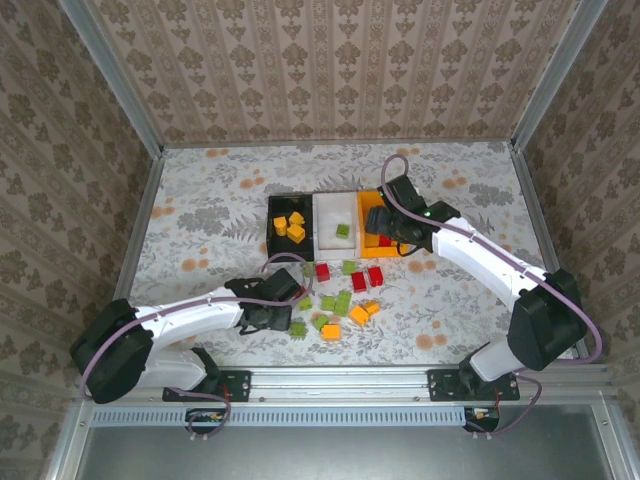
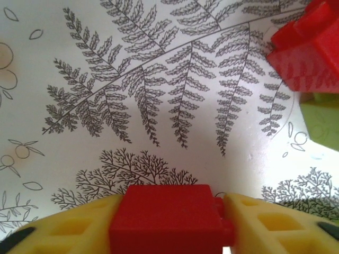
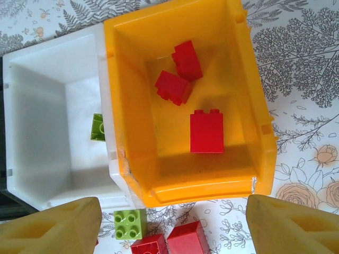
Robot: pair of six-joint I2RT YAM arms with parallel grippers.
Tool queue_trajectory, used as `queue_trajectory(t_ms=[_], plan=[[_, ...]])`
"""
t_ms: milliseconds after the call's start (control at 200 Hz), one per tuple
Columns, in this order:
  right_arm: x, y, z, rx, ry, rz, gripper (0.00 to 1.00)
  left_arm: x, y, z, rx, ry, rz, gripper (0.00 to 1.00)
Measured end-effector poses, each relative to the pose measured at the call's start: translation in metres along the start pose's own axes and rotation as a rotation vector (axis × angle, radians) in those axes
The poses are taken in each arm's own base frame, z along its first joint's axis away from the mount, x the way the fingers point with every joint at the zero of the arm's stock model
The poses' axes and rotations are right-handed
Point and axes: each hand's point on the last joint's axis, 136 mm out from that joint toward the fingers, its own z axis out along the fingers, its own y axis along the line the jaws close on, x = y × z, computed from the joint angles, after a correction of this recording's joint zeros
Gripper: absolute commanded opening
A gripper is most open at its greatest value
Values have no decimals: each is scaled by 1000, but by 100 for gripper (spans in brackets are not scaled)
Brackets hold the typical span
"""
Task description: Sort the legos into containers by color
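The left end effector (image 2: 169, 228) is clamped on a small red plastic brick (image 2: 167, 209) close to the fern-printed table (image 2: 159, 79) — the right end effector (image 3: 172, 233) hangs open over the orange plastic bin (image 3: 130, 121), three red bricks (image 3: 206, 131) inside.

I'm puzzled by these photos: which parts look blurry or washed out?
Left wrist view: the small red plastic brick between the yellow fingers looks soft, the fern-printed cloth beside it bleached by glare. Right wrist view: orange plastic bin sharp, near fingertips blurred.
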Motion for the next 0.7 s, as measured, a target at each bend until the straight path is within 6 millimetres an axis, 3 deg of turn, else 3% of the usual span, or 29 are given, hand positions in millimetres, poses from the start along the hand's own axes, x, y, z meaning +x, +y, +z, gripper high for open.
queue_trajectory(t_ms=[165, 285, 500, 605, 700], plan=[[-1, -3, -8, -9, -16, 6, 74, -4, -1, -4, 5, -16, 4, 38], [8, -15, -15, -3, -18, 17, 74, -20, -10, -23, 50, -68, 1, 37], [36, -45, -23, 17, -11, 61, 74, -104, -67, -83, 227, -248, 26, 35], [54, -62, -20, 45, 12, 73, 74, -151, -103, -92, 292, -301, 58, 35], [68, -74, -18, 65, 31, 86, 74, -191, -135, -88, 330, -326, 98, 34]])
